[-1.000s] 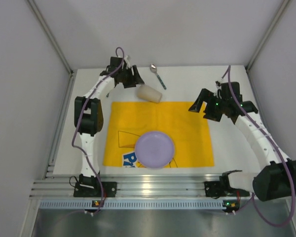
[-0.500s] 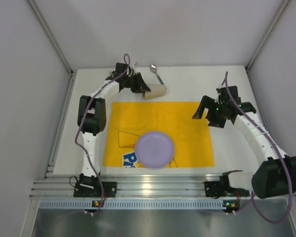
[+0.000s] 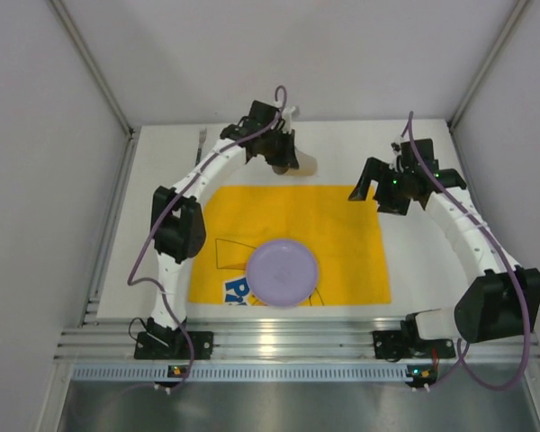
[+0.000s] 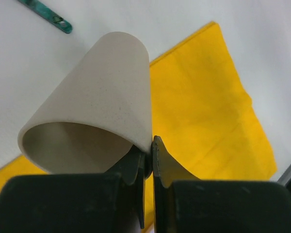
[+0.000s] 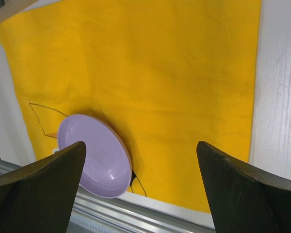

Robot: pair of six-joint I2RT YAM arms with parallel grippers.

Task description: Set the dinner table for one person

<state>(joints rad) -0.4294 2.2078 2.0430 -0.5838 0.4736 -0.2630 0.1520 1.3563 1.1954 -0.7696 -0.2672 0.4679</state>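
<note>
A beige cup point(image 4: 102, 97) is pinched at its rim by my left gripper point(image 4: 149, 155), one finger inside the mouth and one outside. In the top view this gripper point(image 3: 283, 155) holds the cup point(image 3: 304, 165) over the far edge of the yellow placemat point(image 3: 342, 243). A purple plate point(image 3: 282, 272) sits on the placemat's near side, on the white dinner table point(image 3: 414, 261). My right gripper point(image 3: 381, 191) hangs open and empty above the placemat's far right corner. Its wrist view looks down on the placemat point(image 5: 160, 73) and the plate point(image 5: 92, 162).
A teal utensil handle point(image 4: 46, 14) lies on the white top beyond the cup. A slender grey utensil point(image 3: 201, 142) lies at the far left of the table. The aluminium rail point(image 3: 279, 342) runs along the near edge. Pale walls close in three sides.
My left gripper has shut on the cup's rim and carried it rightward along the placemat's far edge. The right gripper has shifted slightly and stayed open.
</note>
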